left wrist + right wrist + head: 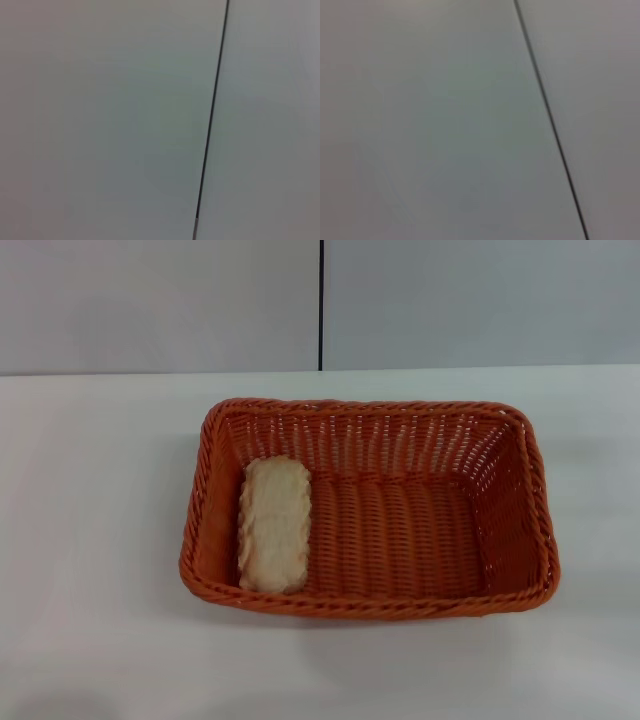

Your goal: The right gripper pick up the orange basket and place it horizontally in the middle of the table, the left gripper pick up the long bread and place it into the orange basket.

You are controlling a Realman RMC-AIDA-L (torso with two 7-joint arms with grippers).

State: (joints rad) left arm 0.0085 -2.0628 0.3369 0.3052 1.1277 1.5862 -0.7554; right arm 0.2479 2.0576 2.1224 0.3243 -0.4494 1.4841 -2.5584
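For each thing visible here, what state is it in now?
orange basket: upright, long side across the table, near the middle.
long bread: lying inside the basket at its left end, pale flat underside up.
left and right end effector: not in view; both wrist cameras show only a grey wall seam.

Even, diffuse overhead lighting, no glare. Large orange woven wicker basket (370,510) throws a faint soft shadow on the plain white table (90,540). Both wrist views soft, featureless grey.
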